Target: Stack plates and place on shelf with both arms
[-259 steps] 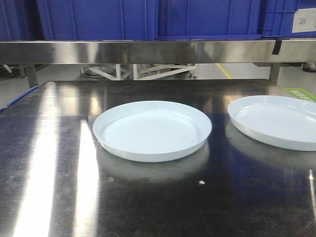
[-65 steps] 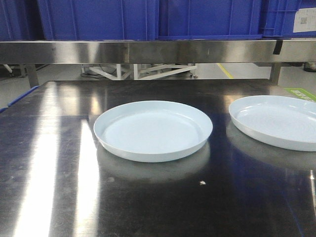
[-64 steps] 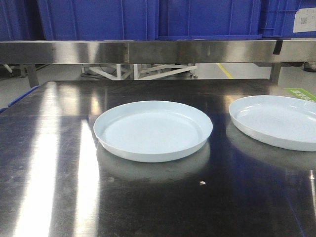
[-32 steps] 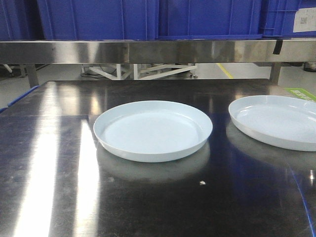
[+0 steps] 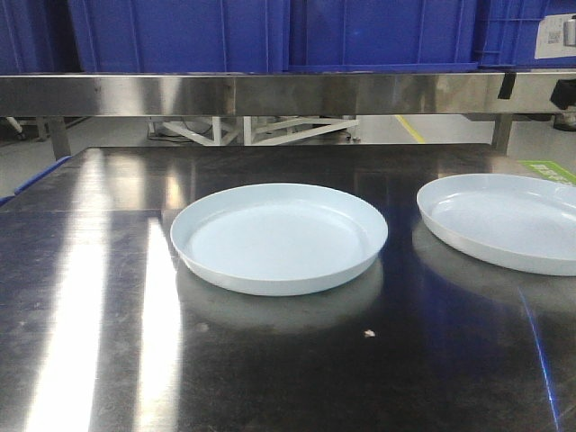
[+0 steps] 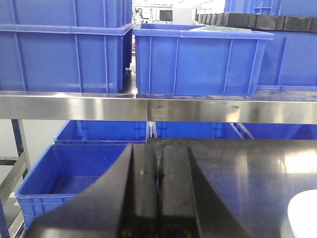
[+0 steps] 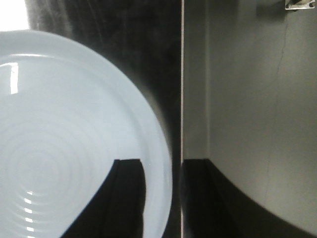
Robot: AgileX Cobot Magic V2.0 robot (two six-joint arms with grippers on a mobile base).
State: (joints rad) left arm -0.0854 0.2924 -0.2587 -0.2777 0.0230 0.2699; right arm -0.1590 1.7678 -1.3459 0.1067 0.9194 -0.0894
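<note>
Two pale bluish-white plates lie apart on the dark steel tabletop: one plate [image 5: 279, 238] in the middle, the other plate [image 5: 504, 220] at the right, cut by the frame edge. The shelf rail [image 5: 270, 93] runs behind them. Dark gripper fingers show at the upper right edge of the front view. My left gripper [image 6: 158, 168] is shut and empty, level with the shelf rail [image 6: 158, 106]; a sliver of plate [image 6: 304, 218] shows low right. My right gripper [image 7: 162, 163] is open above the right plate [image 7: 64, 134], one finger [image 7: 130, 191] over the plate, the other finger [image 7: 203, 196] past the table's edge.
Big blue crates [image 5: 180, 36] stand on the shelf; more crates [image 6: 198, 59] fill the left wrist view, with an open crate [image 6: 69, 178] low at the left. The table's right edge [image 7: 182, 74] drops to grey floor [image 7: 247, 99]. A small crumb [image 5: 367, 333] lies on the tabletop.
Both plates lie where they were. A thin blue reflection on the tabletop at the lower right has shifted.
</note>
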